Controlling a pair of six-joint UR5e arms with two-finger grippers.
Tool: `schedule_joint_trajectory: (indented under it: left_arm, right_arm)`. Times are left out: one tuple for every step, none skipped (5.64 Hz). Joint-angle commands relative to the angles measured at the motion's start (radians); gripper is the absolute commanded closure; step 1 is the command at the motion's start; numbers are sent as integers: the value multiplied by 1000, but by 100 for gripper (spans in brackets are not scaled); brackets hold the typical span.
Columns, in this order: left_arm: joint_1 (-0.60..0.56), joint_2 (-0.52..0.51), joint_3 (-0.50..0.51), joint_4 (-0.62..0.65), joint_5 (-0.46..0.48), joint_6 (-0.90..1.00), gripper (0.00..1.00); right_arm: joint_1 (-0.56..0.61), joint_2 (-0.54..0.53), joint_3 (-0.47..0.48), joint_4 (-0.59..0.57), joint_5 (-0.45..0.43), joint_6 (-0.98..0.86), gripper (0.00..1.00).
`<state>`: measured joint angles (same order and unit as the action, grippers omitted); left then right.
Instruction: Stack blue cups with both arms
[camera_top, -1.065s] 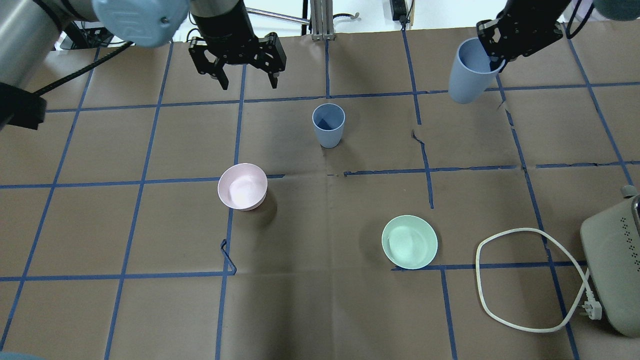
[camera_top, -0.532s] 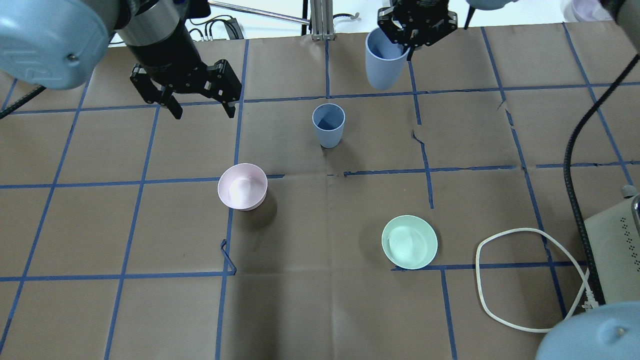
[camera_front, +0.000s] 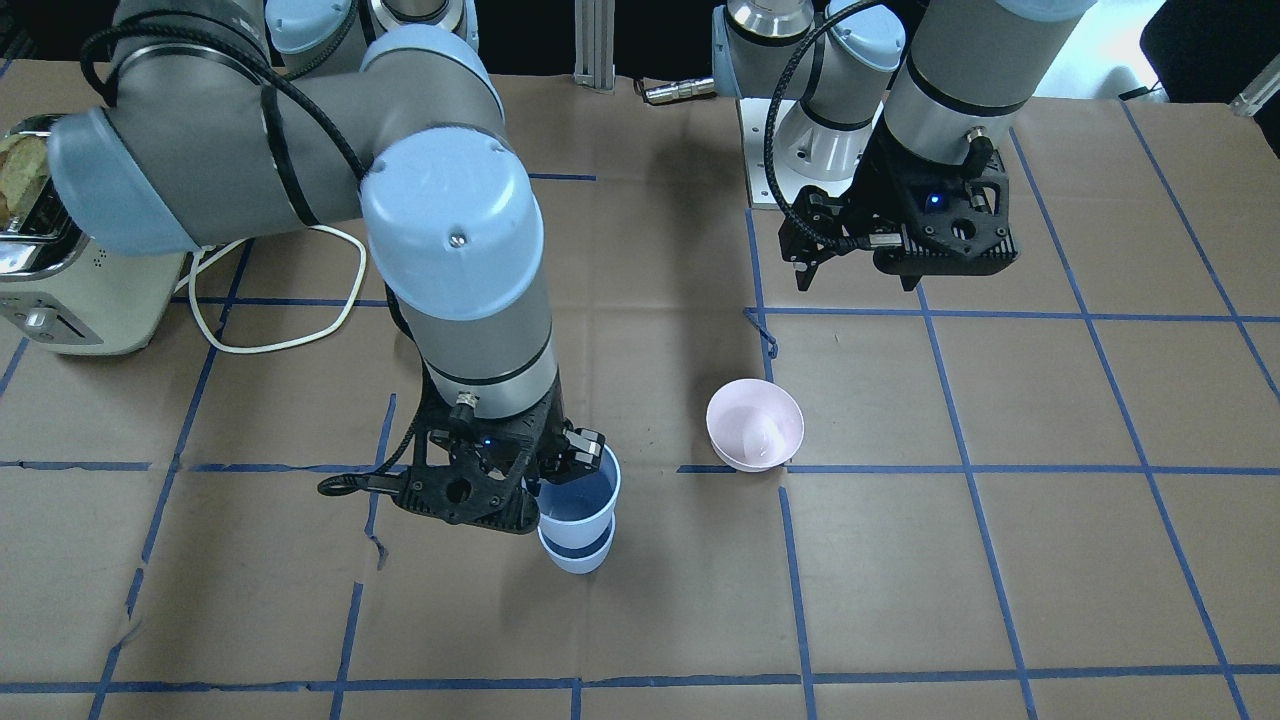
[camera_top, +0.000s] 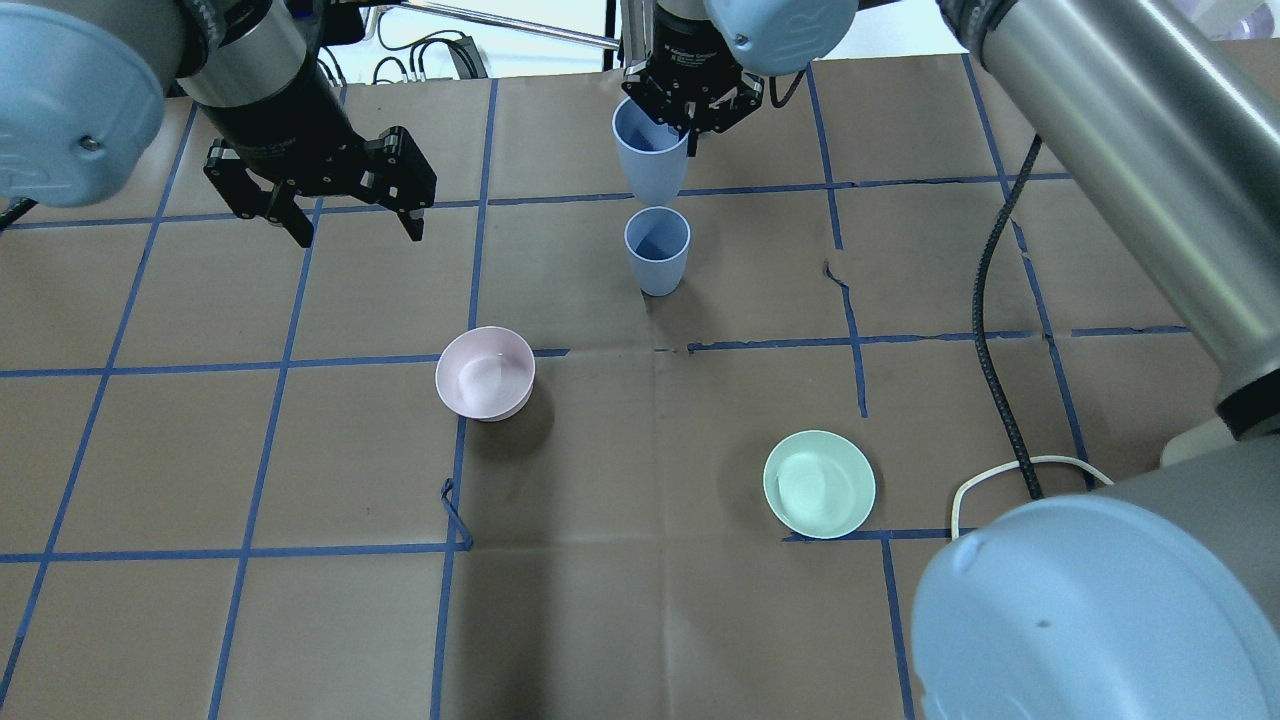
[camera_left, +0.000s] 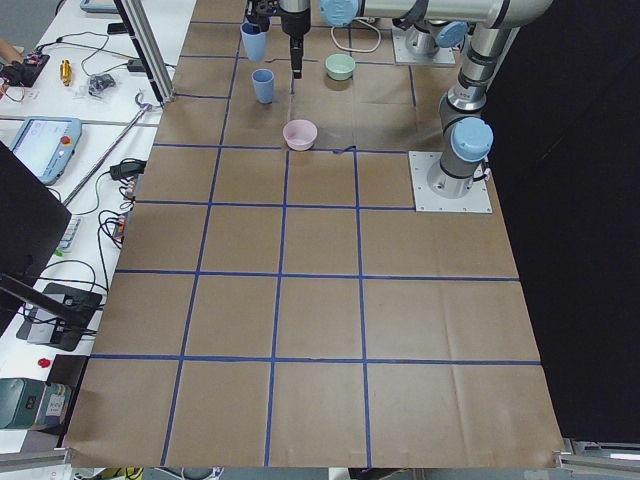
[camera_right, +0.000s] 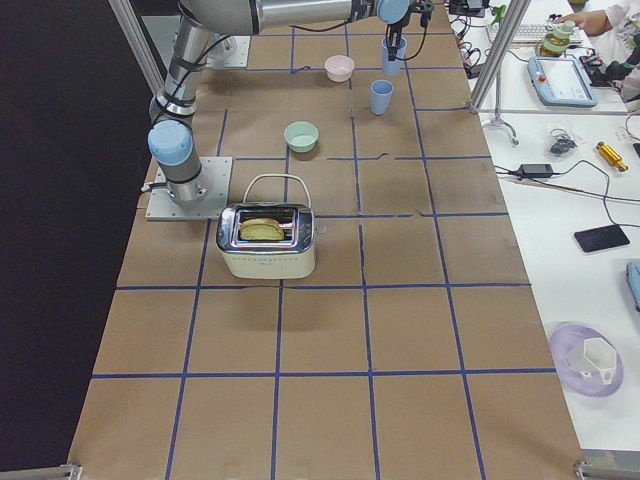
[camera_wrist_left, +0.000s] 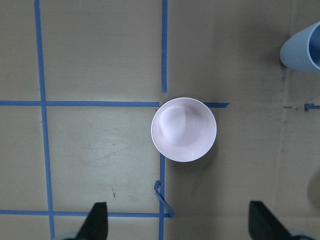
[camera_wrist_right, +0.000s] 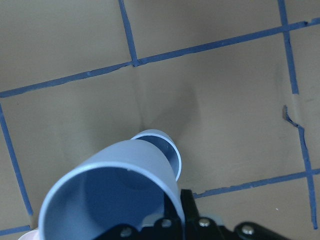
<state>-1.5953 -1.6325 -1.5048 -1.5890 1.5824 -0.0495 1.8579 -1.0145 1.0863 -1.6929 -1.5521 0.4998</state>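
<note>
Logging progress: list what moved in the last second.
The right gripper, shut on the held cup, carried it toward the robot's left to above the standing cup. The open left gripper swung further left. The standing cup, pink bowl and green bowl stayed put.

Table papered brown, blue tape grid. White cluttered bench along frame right. Unlit black area frame left.

Lower blue cup mostly hidden behind held cup, toaster cut by edge
</note>
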Motion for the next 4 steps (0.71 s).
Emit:
schedule_joint_trajectory:
  left_arm:
    - [-2,15,-6,-6,8,-13,1]
    - [0,20,-11,-5,-1,-13,1]
    - [0,17,-12,-5,-4,-13,1]
    - [2,19,-11,-3,-5,-13,1]
  right_arm:
    - [7,56,26,-16,-2,6,93]
    - [7,56,39,-16,-2,2,93]
    - [7,56,50,-17,-3,-3,93]
    - [7,59,58,-24,-2,-3,93]
